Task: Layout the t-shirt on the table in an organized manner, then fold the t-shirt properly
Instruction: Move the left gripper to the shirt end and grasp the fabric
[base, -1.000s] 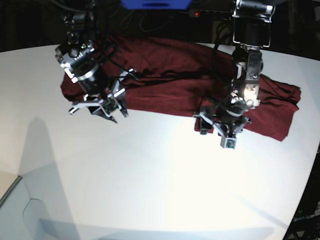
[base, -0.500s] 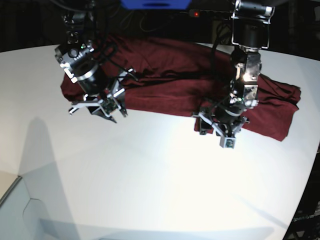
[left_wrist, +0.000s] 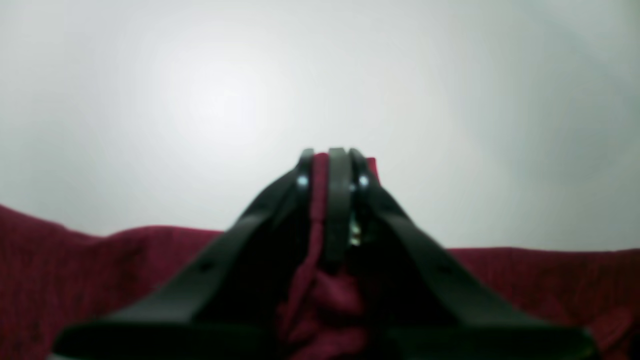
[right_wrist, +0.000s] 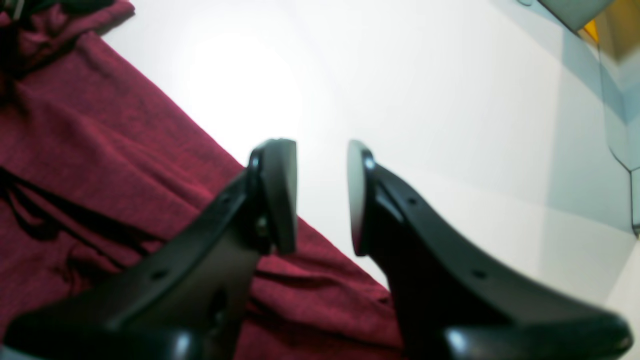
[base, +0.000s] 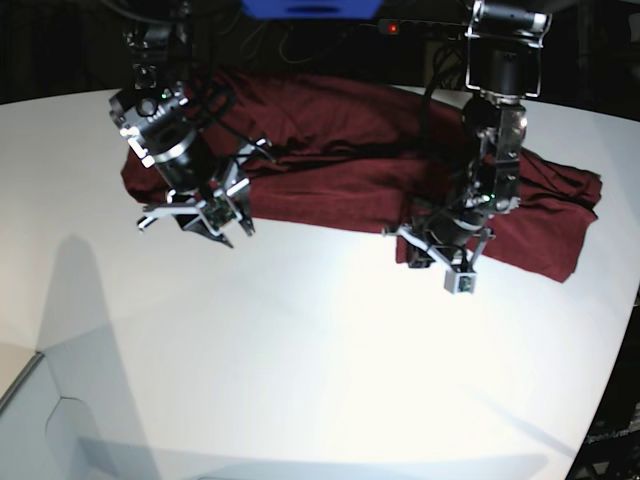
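The left gripper (left_wrist: 332, 155), wide a second ago, is now pinching a fold of the shirt (left_wrist: 320, 295) between its fingers at the hem. The right gripper (right_wrist: 320, 195) is hovering unchanged, jaws partly apart and empty, shirt under its left finger, table (right_wrist: 425, 100) ahead. No writing is legible.

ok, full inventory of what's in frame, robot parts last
t-shirt: one, dark red, wrinkled, spread along the table's far side.
table: one, white, fills most of the base view.
blue object: one, top edge behind the table, cut off.
left hand: one, black, at the shirt's near edge, shut on a pinch of fabric.
right hand: one, black, open, over the shirt's near edge, holding nothing.
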